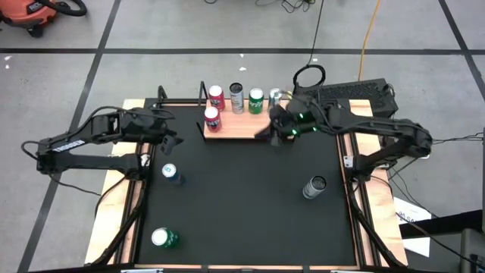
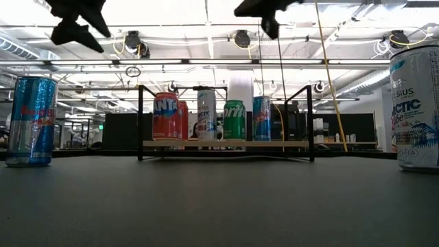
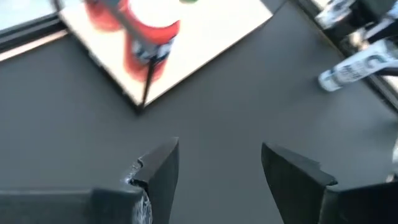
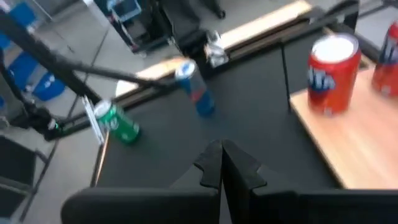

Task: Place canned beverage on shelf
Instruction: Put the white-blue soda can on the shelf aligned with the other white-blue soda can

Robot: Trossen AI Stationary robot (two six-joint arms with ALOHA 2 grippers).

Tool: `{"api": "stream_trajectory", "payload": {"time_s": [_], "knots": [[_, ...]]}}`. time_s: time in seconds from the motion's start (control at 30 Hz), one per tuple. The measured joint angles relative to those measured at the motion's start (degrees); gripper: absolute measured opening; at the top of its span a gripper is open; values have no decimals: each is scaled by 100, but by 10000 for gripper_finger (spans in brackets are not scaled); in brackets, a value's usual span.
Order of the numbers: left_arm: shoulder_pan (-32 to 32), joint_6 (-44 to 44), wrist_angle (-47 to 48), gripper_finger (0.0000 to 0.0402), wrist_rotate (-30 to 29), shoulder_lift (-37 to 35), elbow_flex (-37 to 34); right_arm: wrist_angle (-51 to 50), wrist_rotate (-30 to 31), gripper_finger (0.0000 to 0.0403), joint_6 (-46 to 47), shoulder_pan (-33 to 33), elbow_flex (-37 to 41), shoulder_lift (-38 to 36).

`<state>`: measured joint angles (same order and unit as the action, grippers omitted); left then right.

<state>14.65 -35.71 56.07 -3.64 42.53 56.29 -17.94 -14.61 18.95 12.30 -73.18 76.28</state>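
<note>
The light-wood shelf point(image 1: 233, 126) stands at the table's far middle on black rod brackets. It holds two red cans point(image 1: 213, 117), a silver can point(image 1: 236, 97), a green can point(image 1: 256, 99) and a blue can point(image 1: 274, 96), all upright. My left gripper point(image 1: 171, 139) hangs open and empty above the table, left of the shelf; its wrist view shows the spread fingers point(image 3: 217, 169). My right gripper point(image 1: 277, 130) is shut and empty above the shelf's near right corner; it also shows in its wrist view point(image 4: 221, 163).
Three cans stand loose on the black tabletop point(image 1: 242, 205): a blue one point(image 1: 169, 173) near the left edge, a green one point(image 1: 163, 238) at the near left, a white one point(image 1: 314, 186) toward the right. Open tabletop lies in the middle.
</note>
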Motion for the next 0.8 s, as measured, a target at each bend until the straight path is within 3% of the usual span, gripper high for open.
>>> {"api": "stream_trajectory", "payload": {"time_s": [0.13,0.3,0.47,0.6,0.8], "knots": [[-348,67,-823,228,5,162,0,-715,955,0,91,-548,185,-430],[-833,673,-2185,228,18,610,0,-2634,2138,0,443,-1161,-134,-623],[-1130,1262,-3328,228,37,1248,0,-4389,2196,15,1169,-1670,-421,-815],[-1200,1209,-3766,228,39,1694,0,-5276,2153,79,2069,-2081,-422,-1029],[-1337,763,-3773,228,39,2055,0,-6084,2190,228,3502,-2534,-425,-1224]]}}
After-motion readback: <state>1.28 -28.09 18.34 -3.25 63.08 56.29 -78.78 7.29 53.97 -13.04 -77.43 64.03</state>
